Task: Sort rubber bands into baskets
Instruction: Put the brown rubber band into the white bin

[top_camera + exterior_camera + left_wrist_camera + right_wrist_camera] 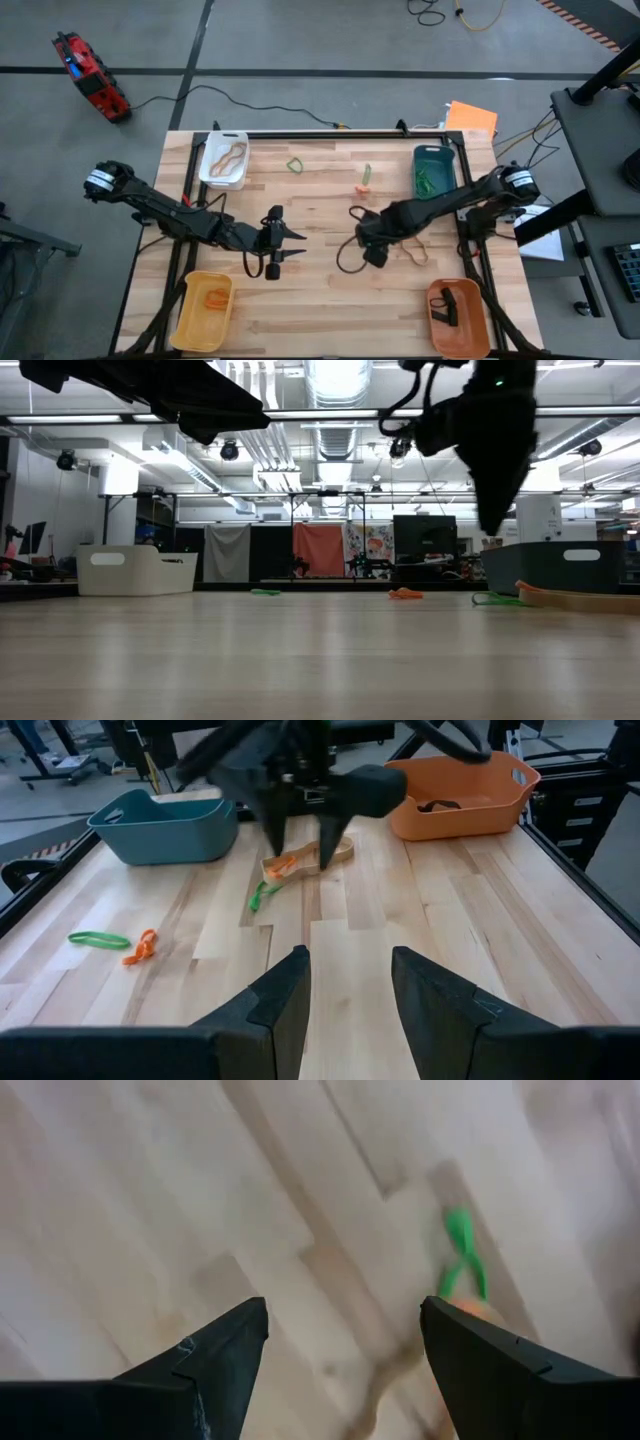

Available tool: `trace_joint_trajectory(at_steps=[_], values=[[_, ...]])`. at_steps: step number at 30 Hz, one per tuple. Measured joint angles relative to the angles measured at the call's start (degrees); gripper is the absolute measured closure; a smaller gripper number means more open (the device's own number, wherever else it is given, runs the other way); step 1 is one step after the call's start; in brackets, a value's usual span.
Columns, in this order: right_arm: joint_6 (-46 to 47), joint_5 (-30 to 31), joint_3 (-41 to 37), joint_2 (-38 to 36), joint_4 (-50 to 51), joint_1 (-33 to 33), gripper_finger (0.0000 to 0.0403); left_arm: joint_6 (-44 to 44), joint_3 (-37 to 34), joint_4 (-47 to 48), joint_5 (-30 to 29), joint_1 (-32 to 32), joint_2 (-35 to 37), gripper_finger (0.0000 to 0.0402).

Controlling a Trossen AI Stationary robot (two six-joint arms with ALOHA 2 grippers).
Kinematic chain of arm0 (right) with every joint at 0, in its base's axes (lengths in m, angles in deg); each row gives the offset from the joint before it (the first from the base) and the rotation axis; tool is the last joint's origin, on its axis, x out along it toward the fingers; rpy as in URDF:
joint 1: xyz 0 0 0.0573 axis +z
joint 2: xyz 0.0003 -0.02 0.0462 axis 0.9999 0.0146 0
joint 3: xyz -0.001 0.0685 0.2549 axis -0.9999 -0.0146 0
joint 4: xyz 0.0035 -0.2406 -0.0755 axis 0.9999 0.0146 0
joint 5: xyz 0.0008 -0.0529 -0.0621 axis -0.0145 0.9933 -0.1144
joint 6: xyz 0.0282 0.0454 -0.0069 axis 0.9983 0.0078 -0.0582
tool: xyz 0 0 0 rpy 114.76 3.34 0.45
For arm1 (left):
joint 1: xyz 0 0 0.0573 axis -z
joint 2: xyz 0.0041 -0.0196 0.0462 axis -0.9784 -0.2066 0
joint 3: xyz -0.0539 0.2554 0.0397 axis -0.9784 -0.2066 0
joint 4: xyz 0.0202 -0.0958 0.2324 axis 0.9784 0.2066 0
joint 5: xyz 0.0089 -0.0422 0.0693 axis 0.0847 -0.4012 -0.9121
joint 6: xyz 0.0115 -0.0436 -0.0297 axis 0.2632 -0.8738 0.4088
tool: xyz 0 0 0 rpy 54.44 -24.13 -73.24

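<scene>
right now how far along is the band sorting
Partly done. The white basket has tan bands, the teal basket green ones, the yellow basket an orange one, and the orange basket black ones. The right gripper hangs open and empty above a tan band. Loose green band and orange band remain.

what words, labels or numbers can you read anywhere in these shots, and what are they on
None can be read.
White basket, teal basket, yellow basket, orange basket: no lettering shows.
Colourful poster in the room behind the table: too small and blurred to read.
Red device on the floor: blue patch, unreadable.
</scene>
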Motion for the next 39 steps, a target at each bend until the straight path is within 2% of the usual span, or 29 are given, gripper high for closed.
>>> trace_joint_trajectory(at_steps=[9, 19, 23, 33, 39], values=[[9.8, -3.3, -2.9, 0.0, 6.7, 4.3, 0.0145, 0.0, 0.0, 0.0, 0.0, 0.0, 0.0, 0.0274], [16.7, -7.8, -12.6, 0.0, 6.0, 4.3, 0.0145, 0.3, 0.0, 0.0, 0.0, 0.0, 0.0, 0.0274], [16.9, -10.6, -15.7, 0.0, 1.2, 4.3, 0.0151, 0.4, 0.0, 0.0, 0.0, 0.0, 0.0, 0.0274], [16.9, -11.5, -19.0, 0.0, -9.5, 4.3, 0.0188, 0.4, 0.0, 0.0, 0.0, -0.1, 0.0, 0.0274], [17.0, -11.5, -20.1, 0.1, -10.9, 4.3, 0.0245, 0.4, 0.0, 0.0, -0.1, -0.2, 0.0, 0.0274]])
